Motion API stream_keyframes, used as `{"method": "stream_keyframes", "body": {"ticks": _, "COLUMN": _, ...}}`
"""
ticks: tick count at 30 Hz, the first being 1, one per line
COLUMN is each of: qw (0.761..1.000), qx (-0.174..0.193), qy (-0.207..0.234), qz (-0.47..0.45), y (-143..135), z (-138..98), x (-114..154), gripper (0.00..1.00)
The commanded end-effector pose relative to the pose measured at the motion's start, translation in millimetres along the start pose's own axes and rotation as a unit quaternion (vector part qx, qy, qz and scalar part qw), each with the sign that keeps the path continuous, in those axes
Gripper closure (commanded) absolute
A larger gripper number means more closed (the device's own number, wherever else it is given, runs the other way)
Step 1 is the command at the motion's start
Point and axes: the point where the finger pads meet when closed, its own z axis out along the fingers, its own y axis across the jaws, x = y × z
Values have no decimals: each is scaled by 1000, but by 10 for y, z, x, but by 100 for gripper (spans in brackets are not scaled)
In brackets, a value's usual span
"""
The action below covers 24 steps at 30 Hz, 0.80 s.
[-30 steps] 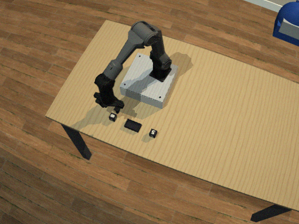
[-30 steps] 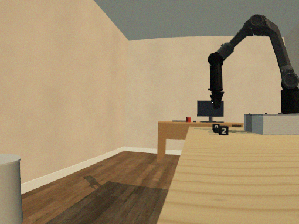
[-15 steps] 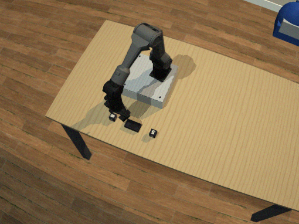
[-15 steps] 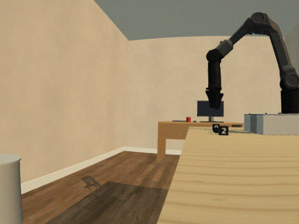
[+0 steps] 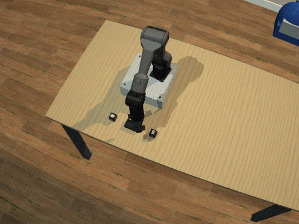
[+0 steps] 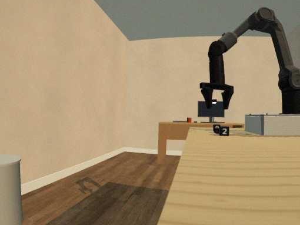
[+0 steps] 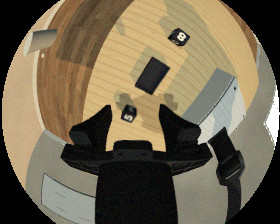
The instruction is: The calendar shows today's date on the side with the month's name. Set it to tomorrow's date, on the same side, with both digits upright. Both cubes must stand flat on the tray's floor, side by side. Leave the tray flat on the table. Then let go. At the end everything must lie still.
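My gripper (image 5: pixel 135 127) (image 6: pixel 217 102) (image 7: pixel 135 110) is open and empty, hanging well above the table near its front edge. The dark flat tray (image 7: pixel 151 75) lies empty on the table right below it; in the top view the gripper hides it. One black cube (image 5: pixel 112 116) (image 7: pixel 180 36) stands on the table to one side of the tray. The other black cube (image 5: pixel 153 133) (image 7: pixel 129 113) stands on the table on the other side. In the exterior view the two cubes overlap: the nearer cube (image 6: pixel 224 131) shows a 2, and the farther cube (image 6: pixel 216 128) is partly hidden.
The arm's grey base box (image 5: pixel 152 90) (image 6: pixel 262 124) stands just behind the tray. The table's front edge (image 5: pixel 123 150) runs close to the cubes. Off the table are a desk with a monitor (image 6: pixel 211 109), a pale bin (image 6: pixel 9 188) and a blue object (image 5: pixel 287 23).
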Motion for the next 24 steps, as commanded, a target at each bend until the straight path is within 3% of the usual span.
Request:
{"method": "stream_keyframes", "body": {"ticks": 1, "qw": 1000, "qx": 1, "qy": -8, "qz": 25, "y": 29, "z": -11, "x": 61, "gripper": 0}}
{"method": "stream_keyframes", "body": {"ticks": 12, "qw": 979, "qx": -1, "qy": -7, "qz": 203, "y": 157, "z": 19, "x": 536, "gripper": 0}}
{"method": "stream_keyframes", "body": {"ticks": 24, "qw": 971, "qx": -1, "qy": -6, "qz": 240, "y": 176, "z": 24, "x": 640, "gripper": 0}}
